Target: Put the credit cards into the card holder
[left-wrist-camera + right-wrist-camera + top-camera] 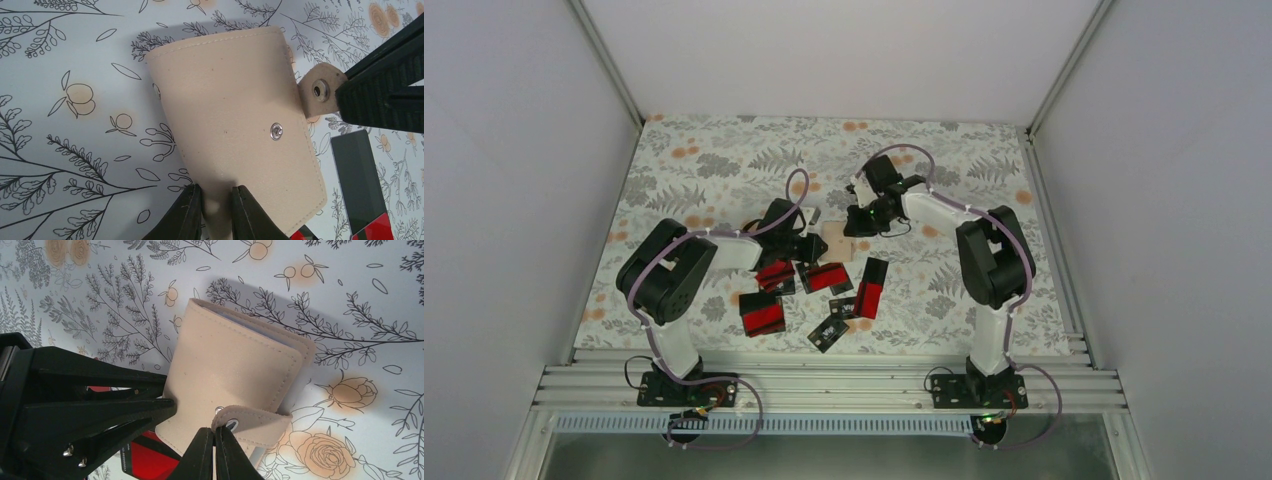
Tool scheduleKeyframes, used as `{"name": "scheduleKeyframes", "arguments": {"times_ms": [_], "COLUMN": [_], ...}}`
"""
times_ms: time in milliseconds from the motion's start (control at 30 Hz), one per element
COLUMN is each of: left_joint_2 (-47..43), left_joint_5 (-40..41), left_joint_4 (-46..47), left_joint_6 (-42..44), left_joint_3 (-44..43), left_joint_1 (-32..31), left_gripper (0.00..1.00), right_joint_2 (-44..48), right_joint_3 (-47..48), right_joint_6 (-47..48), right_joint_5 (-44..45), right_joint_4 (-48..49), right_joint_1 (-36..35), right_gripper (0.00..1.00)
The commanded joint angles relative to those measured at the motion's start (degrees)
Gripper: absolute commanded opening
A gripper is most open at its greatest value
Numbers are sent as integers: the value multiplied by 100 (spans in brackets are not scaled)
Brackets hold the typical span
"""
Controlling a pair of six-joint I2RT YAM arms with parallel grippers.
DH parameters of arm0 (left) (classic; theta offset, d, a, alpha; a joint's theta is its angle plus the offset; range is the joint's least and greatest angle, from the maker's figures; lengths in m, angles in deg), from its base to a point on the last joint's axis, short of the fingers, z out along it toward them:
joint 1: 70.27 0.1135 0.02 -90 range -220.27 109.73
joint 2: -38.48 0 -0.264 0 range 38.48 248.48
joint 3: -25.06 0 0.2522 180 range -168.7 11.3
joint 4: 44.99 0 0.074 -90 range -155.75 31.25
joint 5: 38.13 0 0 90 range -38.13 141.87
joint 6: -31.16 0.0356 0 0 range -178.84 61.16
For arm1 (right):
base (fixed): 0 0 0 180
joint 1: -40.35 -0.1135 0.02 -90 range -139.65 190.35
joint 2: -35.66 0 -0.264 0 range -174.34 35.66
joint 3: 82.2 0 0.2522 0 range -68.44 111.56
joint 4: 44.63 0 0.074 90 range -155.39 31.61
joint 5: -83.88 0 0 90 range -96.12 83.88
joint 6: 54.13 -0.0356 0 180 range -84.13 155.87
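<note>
Two pinches on half-hidden card holder (235,115): left end effector (216,191), seemingly edge; right end effector (214,432), strap (257,421).

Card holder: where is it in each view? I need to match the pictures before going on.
Top external: card holder mid-table, between both grippers' tips.
Left wrist: centre of frame; left gripper pinches its bottom edge.
Right wrist: centre; right gripper pinches its snap tab.
Shared landmark: the red-and-black credit cards beside it, lower right in left wrist, bottom left in right wrist.
</note>
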State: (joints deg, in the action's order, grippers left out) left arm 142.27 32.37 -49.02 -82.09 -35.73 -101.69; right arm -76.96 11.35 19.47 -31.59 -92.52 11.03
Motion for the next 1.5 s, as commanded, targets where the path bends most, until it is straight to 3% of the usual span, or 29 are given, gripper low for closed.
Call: {"name": "scheduleKeyframes", "arguments": {"times_ms": [0,1467], "left_joint_2": [19,89], "left_joint_5": [-27,-89], "left_joint_4": [-86,-297], "left_joint_6": [84,84], "left_joint_3": [106,-104], "left_joint_1": [-68,-75], "left_gripper": [15,12], "right_joint_2": [-85,-837], "right_joint_3": [251,590], "right_joint_6": [28,39], "right_joint_5": [-7,133], "right_joint_4": [-127,-606], "right_joint_1": [-74,-323], "right_gripper": [4,4]}}
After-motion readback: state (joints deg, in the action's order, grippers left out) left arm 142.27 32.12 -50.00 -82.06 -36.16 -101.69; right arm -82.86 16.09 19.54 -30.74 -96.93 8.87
